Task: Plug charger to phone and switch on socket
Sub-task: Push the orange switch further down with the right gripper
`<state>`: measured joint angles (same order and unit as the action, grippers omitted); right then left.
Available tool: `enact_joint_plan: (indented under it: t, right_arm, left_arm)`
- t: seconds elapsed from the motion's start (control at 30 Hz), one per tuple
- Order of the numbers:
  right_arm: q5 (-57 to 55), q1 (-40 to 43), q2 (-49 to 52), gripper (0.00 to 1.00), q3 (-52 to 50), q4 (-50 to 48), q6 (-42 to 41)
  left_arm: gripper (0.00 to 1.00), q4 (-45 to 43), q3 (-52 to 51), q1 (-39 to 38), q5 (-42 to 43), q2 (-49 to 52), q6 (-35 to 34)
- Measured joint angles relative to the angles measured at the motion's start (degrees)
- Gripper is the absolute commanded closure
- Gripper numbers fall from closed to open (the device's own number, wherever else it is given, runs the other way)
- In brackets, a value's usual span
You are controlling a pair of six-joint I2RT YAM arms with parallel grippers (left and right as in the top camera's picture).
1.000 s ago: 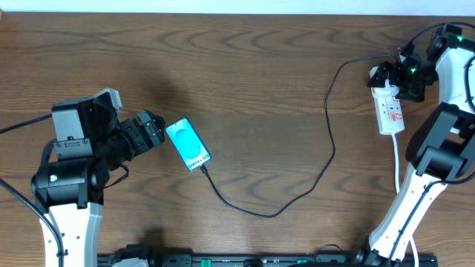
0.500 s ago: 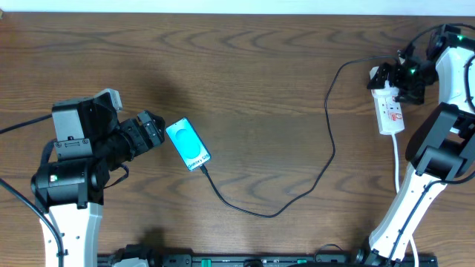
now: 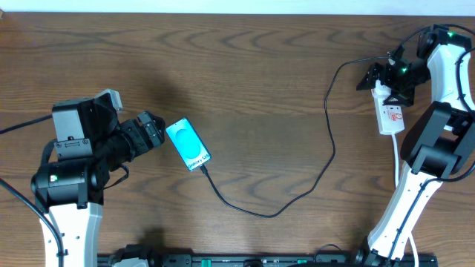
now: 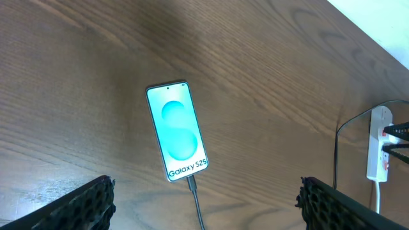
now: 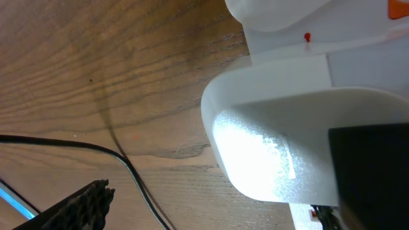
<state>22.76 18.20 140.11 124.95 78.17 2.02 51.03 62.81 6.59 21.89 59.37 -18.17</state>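
The phone (image 3: 188, 144) lies flat at the table's left, teal screen up, and shows lengthwise in the left wrist view (image 4: 177, 130). The charger's black cable (image 3: 327, 145) loops across the table. Its plug tip (image 4: 192, 184) sits in the phone's "Galaxy S25" end. My left gripper (image 3: 152, 132) hovers open just left of the phone, with nothing between its fingers (image 4: 86, 203). The white socket (image 3: 390, 113) lies at the far right. My right gripper (image 3: 376, 78) stands open over its far rounded end, and a white body (image 5: 281, 147) fills much of the right half of the right wrist view.
The socket's white cord (image 3: 397, 159) runs towards the front beside the right arm's base (image 3: 434, 152). The left arm's base (image 3: 70, 167) stands at the left. The cable (image 5: 137, 182) crosses the wood beside the right gripper's finger (image 5: 77, 207).
My right gripper has shifted a little left and towards the socket's far end. The left gripper, phone and cable have not moved.
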Motion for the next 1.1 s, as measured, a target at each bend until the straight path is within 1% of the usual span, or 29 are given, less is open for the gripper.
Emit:
enact_joint_plan:
  t: [0.27, 0.6, 1.1]
  right_arm:
    - [0.4, 0.4, 0.3, 0.01, 0.7, 0.4, 0.0]
    - [-0.6, 2.9, 2.1, 0.01, 5.4, -0.2, -0.1]
    - [-1.3, 2.8, 2.2, 0.01, 5.5, -0.4, 0.0]
  left_arm:
    - [0.07, 0.2, 0.0, 0.0, 0.0, 0.0, 0.0]
    - [0.07, 1.1, 0.0, 0.0, -0.5, 0.0, 0.0]
    - [0.07, 1.3, 0.0, 0.0, -0.9, 0.0, 0.0]
